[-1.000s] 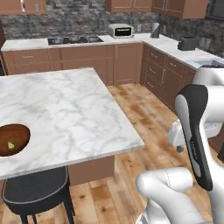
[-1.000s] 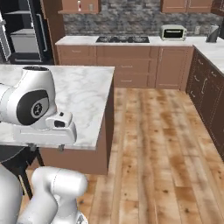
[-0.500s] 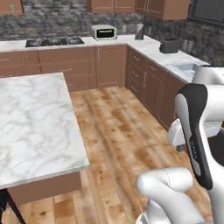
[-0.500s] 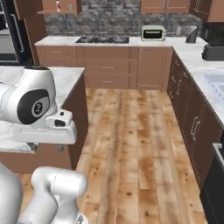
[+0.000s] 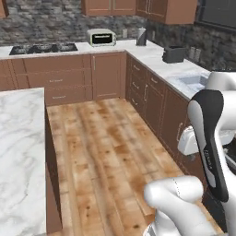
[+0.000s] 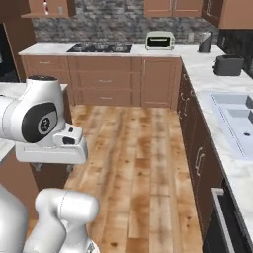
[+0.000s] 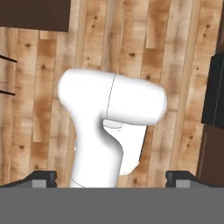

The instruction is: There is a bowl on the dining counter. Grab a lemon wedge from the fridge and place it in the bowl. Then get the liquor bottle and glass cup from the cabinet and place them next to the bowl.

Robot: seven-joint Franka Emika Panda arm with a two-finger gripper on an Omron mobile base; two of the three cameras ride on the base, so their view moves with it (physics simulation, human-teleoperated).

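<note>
While over wooden floor (image 7: pixel 131 26), claw (image 7: pixel 111 177) wide (empty).

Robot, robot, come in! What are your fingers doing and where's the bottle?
Fingers open, holding nothing. Liquor bottle on cabinet shelf, far left. Dining counter alongside.

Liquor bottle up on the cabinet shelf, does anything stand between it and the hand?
The corner of the dining counter does. The stove counter stands under the liquor bottle; the open hand points at the floor.
</note>
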